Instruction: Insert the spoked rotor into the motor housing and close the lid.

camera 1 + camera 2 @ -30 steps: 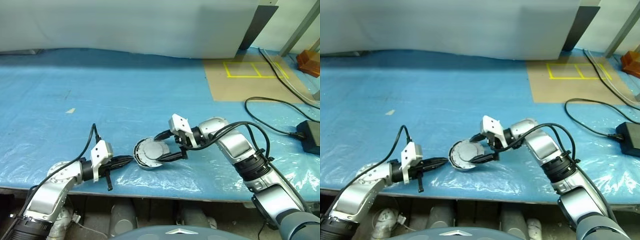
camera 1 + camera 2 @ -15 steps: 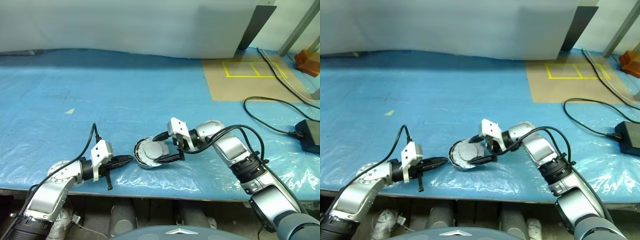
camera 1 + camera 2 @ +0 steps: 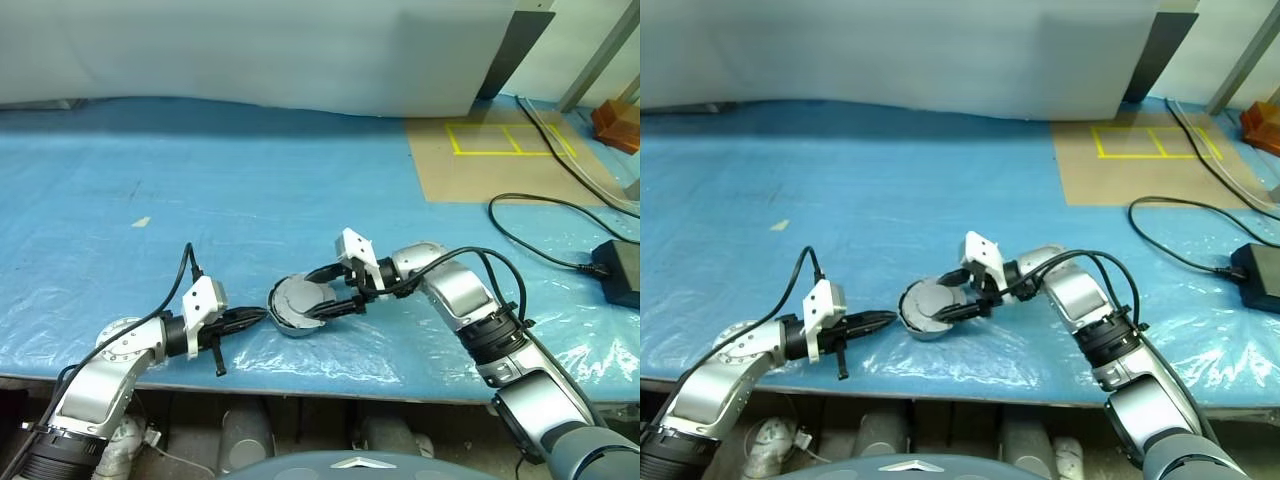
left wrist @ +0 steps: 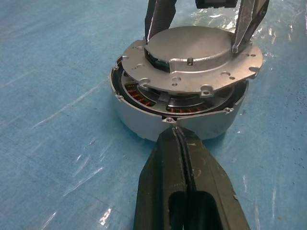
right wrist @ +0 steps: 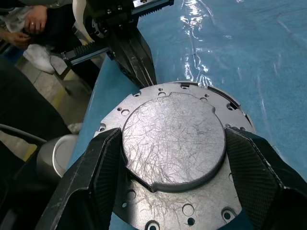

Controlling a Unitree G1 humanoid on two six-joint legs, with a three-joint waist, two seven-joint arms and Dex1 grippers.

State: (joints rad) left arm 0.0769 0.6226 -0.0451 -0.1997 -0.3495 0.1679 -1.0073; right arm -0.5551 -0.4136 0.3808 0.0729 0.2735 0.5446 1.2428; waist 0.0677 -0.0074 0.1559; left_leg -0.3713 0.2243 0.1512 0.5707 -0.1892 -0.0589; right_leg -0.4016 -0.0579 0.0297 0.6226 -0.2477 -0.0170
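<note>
The motor housing (image 3: 297,318) serves as the reference point; it rests on the blue plastic-covered worktop (image 3: 250,190), close to the near edge.

Left of the housing: the left pincer (image 3: 258,317) lies low over the worktop, its two black fingers pressed together and closed on nothing. The tips sit against the grey shell of the housing at its left side. In the left wrist view, copper-brown windings show under the raised cover.

On top of the housing: the lid (image 4: 192,55) sits tilted over the opening, not seated flush, with a gap on the left-pincer side. Its plain grey raised face points up, and small holes ring its flange.

Right of the housing: the right pincer (image 5: 173,154) reaches in from that side, and its fingers (image 5: 98,168) grip the raised centre of the lid at opposite edges.

Far right of the housing: a black cable (image 3: 540,215) crosses the worktop.
</note>
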